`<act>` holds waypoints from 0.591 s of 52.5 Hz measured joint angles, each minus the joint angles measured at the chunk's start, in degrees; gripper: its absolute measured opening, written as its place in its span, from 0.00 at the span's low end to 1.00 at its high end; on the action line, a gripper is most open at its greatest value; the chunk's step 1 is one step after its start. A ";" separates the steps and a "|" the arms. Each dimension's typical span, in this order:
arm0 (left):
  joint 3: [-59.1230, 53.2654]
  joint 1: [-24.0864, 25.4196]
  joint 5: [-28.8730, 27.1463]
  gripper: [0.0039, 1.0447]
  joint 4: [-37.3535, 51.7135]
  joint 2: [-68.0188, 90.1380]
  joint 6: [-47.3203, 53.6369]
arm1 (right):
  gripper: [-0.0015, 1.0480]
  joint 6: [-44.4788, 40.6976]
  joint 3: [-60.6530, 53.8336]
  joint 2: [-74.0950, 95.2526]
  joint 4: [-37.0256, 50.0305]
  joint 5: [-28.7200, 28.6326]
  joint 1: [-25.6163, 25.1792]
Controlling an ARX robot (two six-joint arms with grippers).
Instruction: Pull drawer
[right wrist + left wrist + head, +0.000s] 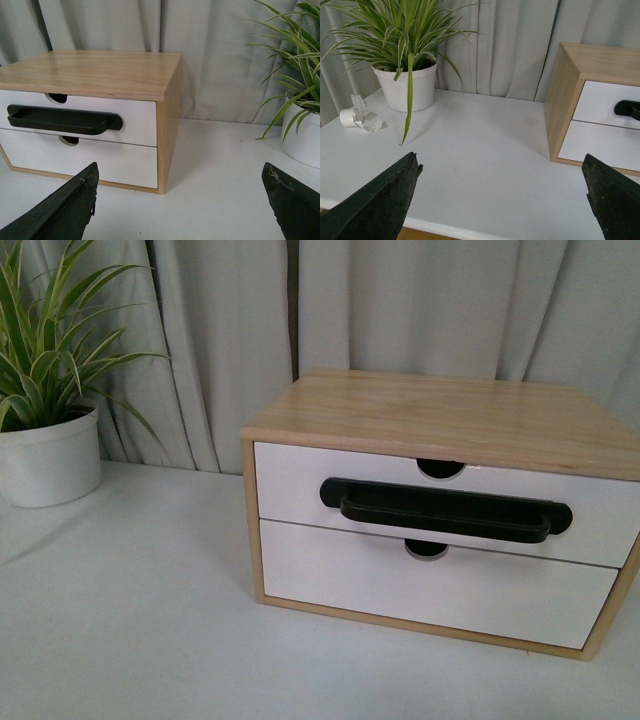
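- The left gripper (501,167) has its black fingers (382,202) spread wide apart with nothing between them. It hangs over bare white tabletop (480,165), well short of the cabinet.
- The right gripper (181,172) is likewise spread wide and empty, its fingers (65,207) low over the table in front of the cabinet's corner. Neither arm shows in the front view.
- The drawer (295,480) is the upper of two in a small wooden cabinet (450,410). It sits shut, its white front flush with the frame.
- The place to take hold is the long black bar handle (445,508) across the front, below the half-round notch (440,468). The bar looks rigid and stands proud of the panel, so a finger can probably hook behind it or both can pinch it near the middle.
- The smooth black surface may be slippery, so a grip near the centre should help the drawer run straight.
- The drawer looks light and stiff. The cabinet itself also seems light, so a sharp tug may drag the whole box across the table rather than slide the drawer out.
- The lower drawer (430,590) has a notch but no handle.
- A potted spider plant (45,430) stands well clear at the left, before a grey curtain (400,300).
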 joint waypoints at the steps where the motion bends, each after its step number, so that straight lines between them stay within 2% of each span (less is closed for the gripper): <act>1: 0.00 0.00 0.00 0.95 0.00 0.00 0.00 | 0.91 0.00 0.00 0.00 0.00 0.00 0.00; 31: 0.00 0.00 0.00 0.95 0.00 0.00 0.00 | 0.91 0.00 0.00 0.00 0.00 0.00 0.00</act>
